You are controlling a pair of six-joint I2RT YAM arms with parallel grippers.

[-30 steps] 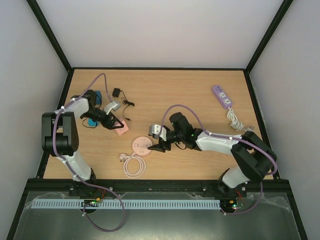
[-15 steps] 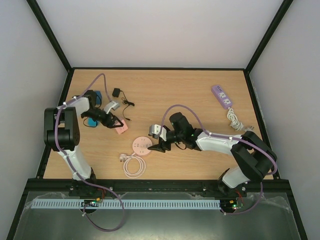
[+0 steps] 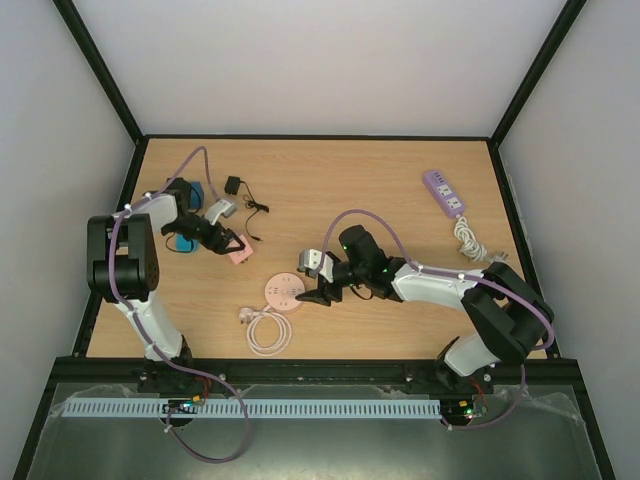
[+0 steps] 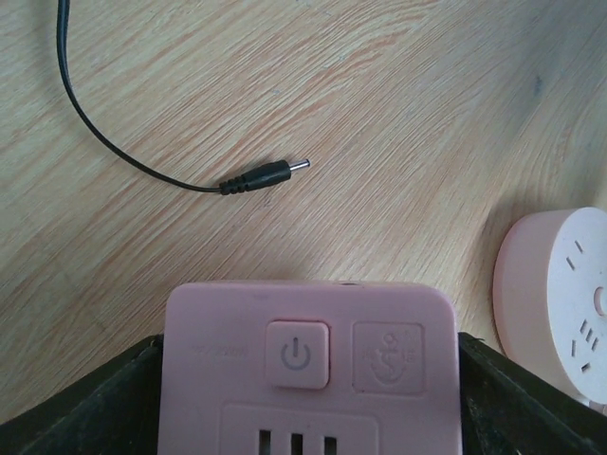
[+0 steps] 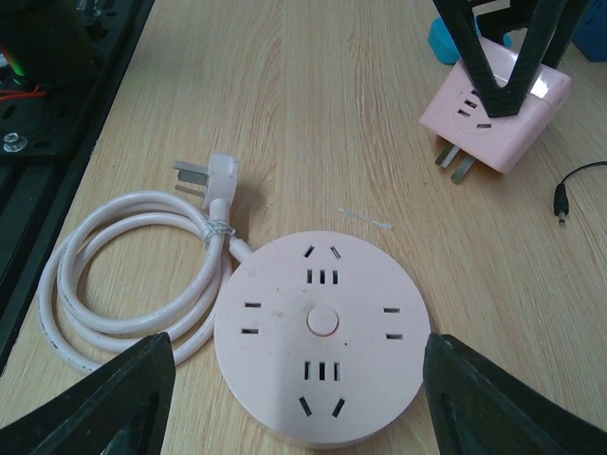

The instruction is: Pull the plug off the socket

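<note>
A square pink plug [image 4: 313,365] with a power button sits between my left gripper's [image 4: 308,417] fingers, which are shut on its two sides. In the top view the plug [image 3: 240,252] is left of and beyond the round pink socket [image 3: 281,292], apart from it. The right wrist view shows the plug [image 5: 498,118] with its bare prongs [image 5: 453,163] pointing toward the socket [image 5: 322,351]. My right gripper [image 5: 296,365] is open, one finger on each side of the socket with small gaps. It also shows in the top view [image 3: 306,288].
The socket's white cable [image 5: 123,275] lies coiled to its left, near the front edge [image 3: 267,330]. A black barrel jack on a thin cable [image 4: 266,176] lies beyond the plug. A black adapter [image 3: 233,185], a blue object [image 3: 185,242] and a purple power strip [image 3: 443,192] lie further off.
My left gripper has shifted slightly toward the far side with the pink plug in it. The right arm and the round socket have not moved.
</note>
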